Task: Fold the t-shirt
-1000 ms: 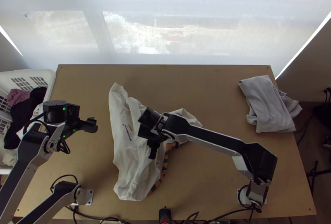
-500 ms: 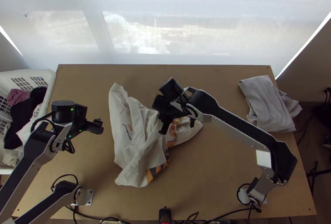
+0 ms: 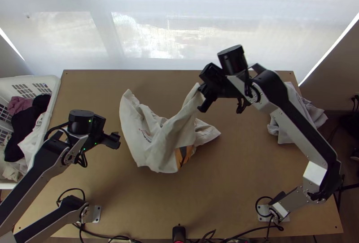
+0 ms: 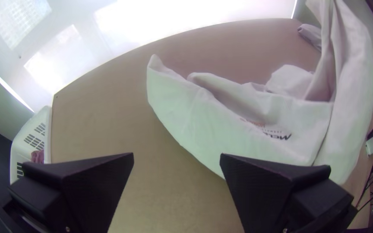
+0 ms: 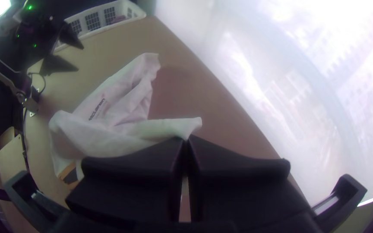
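Note:
Raised off the table at right of centre, my right gripper (image 3: pixel 204 97) is shut on an edge of the white t-shirt (image 3: pixel 155 142). In the right wrist view the fingertips of my right gripper (image 5: pixel 186 140) meet on that pinched cloth (image 5: pixel 121 133). The shirt hangs from there in a long fold, its rest bunched on the table, with an orange-and-black patch low down. My left gripper (image 3: pixel 116 140) stands just left of the shirt, apart from it. In the left wrist view my left gripper (image 4: pixel 176 159) is open, the shirt (image 4: pixel 247 125) lying beyond its fingers.
A folded grey cloth (image 3: pixel 287 128) lies at the table's right, partly behind the right arm. At the left edge stands a white basket (image 3: pixel 54 88) of clothes. Cables run along the table's near edge, beside a small black device (image 3: pixel 179 233).
My right gripper has moved up the picture and to the right, drawing the held cloth along. The shirt's lower end has shifted up the picture. My left gripper has moved slightly right.

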